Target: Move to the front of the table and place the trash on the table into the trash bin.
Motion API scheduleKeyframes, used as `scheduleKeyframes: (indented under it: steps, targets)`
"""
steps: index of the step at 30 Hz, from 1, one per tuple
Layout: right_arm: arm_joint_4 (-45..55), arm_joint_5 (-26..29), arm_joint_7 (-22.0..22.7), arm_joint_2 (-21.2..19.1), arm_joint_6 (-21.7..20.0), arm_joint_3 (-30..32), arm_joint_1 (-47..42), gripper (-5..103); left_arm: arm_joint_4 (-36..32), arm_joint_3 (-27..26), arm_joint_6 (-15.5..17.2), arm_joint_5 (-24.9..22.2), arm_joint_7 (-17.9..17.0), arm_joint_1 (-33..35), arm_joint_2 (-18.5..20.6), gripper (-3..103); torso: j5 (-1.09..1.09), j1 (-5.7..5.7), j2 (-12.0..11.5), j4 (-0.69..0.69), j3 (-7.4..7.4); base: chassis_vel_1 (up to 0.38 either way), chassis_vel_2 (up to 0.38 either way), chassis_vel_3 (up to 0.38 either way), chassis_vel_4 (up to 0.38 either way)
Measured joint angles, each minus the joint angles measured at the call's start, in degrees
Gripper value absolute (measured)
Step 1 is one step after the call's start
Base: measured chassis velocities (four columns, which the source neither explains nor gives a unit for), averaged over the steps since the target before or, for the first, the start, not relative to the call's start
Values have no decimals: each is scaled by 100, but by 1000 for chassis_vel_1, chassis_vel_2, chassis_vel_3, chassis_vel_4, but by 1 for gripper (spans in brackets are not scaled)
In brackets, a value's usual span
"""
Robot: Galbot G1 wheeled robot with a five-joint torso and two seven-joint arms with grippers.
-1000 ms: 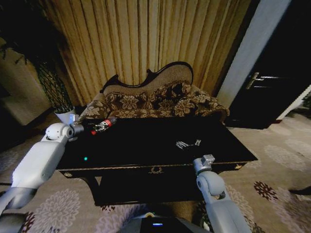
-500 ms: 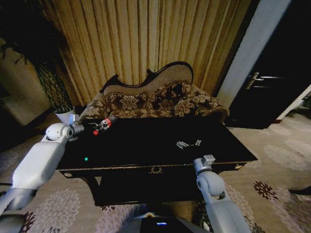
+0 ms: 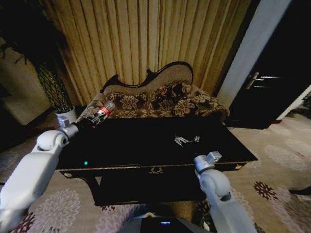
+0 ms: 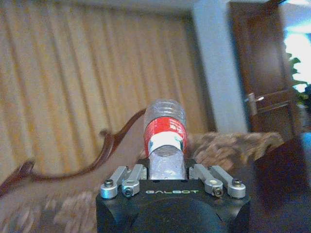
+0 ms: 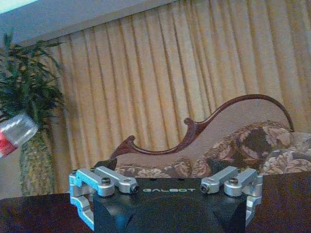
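A clear plastic bottle [image 3: 103, 111] with a red label is held up over the far left corner of the black table [image 3: 146, 150], tilted, with my left gripper [image 3: 94, 119] shut on it. In the left wrist view the bottle [image 4: 165, 133] sticks out from between the fingers of that gripper [image 4: 166, 167]. My right gripper [image 3: 209, 159] hovers over the tabletop right of centre, and in the right wrist view it [image 5: 167, 194] stands open and holds nothing. The trash bin is mostly out of view.
A carved floral sofa [image 3: 155, 99] stands right behind the table, in front of gold curtains. A white plant pot [image 3: 66, 116] with a tall plant sits at the far left. A dark door [image 3: 272, 82] is at the right. Patterned carpet surrounds the table.
My left gripper has lifted the bottle off the tabletop and carried it up and toward the far left corner. The right gripper has also risen and shifted a little.
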Motion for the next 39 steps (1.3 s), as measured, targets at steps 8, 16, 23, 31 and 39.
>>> scheduleKeyframes:
  steps: [8, 16, 23, 31, 39]
  targets:
    - [1018, 1066, 0, -111, -492, -4, -604, 100, -1245, -611, -158, 14, -149, 953, -74, 32, -1, -1, 1, 1, -1, 0, 0, 0, 0]
    - [1213, 3009, 1, -115, -1564, 70, -381, 100, -1949, -438, -188, 210, -435, 1249, -271, 32, 0, 0, 1, 1, 0, 0, 0, 0, 0]
    - [1206, 3702, 1, -81, -1797, -61, -56, 100, -2351, 85, -190, 666, -568, 1258, -433, 32, -1, 0, 0, -1, 1, 0, 0, 0, 0]
    - [1184, 4121, -1, -340, -1641, -13, 613, 100, -2693, 702, -277, 902, -773, 1426, -196, 32, 0, 0, 0, 2, 1, 0, 0, 0, 0]
    - [1178, 4320, -1, -508, -1643, -110, 672, 100, -2485, 1490, -393, 862, -793, 664, 167, 32, -1, 1, -1, -1, 1, 0, 0, 0, 0]
